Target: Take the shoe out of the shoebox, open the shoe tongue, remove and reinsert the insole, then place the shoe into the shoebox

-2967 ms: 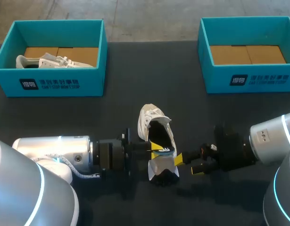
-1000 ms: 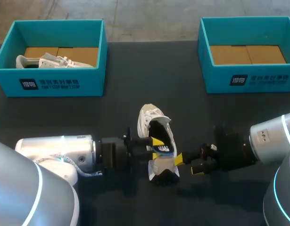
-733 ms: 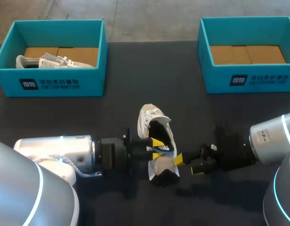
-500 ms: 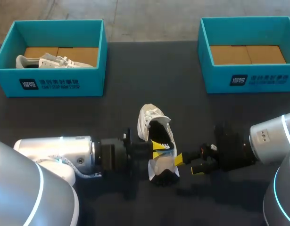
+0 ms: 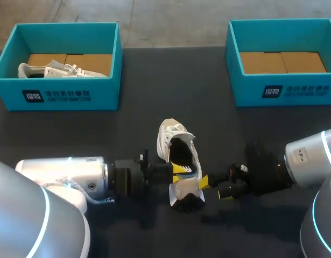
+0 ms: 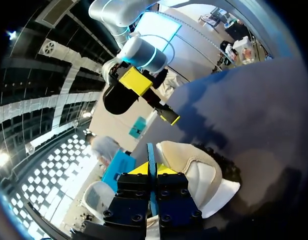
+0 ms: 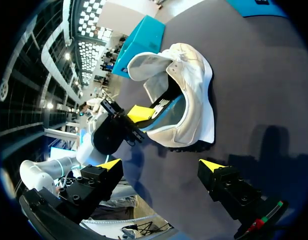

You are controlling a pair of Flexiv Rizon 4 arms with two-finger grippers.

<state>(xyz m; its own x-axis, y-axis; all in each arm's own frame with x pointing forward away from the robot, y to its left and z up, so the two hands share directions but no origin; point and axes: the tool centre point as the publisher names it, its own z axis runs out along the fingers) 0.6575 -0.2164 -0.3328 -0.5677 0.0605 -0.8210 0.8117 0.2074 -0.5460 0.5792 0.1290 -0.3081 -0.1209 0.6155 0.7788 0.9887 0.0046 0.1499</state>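
Shoe [image 5: 178, 146] unboxed, tongue open: left gripper [image 5: 177, 169] pinches the partly seated insole [image 6: 151, 159], right gripper [image 5: 213, 187] hangs spread; return to the shoebox [image 5: 286, 90] seemingly remains.

The left arm [image 5: 63, 174] is being held low over the worktop [image 5: 154, 107], coming in from the left side and lying almost flat. Its end effector [image 5: 178, 169] is being pointed sideways toward the middle. Its two yellow tips are being pressed onto a thin blue insole [image 6: 151, 155] from both sides. The right arm [image 5: 310, 156] is being held low too, coming in from the right side. Its end effector [image 5: 213, 188] is being pointed at the left one, with its fingers being held wide apart.
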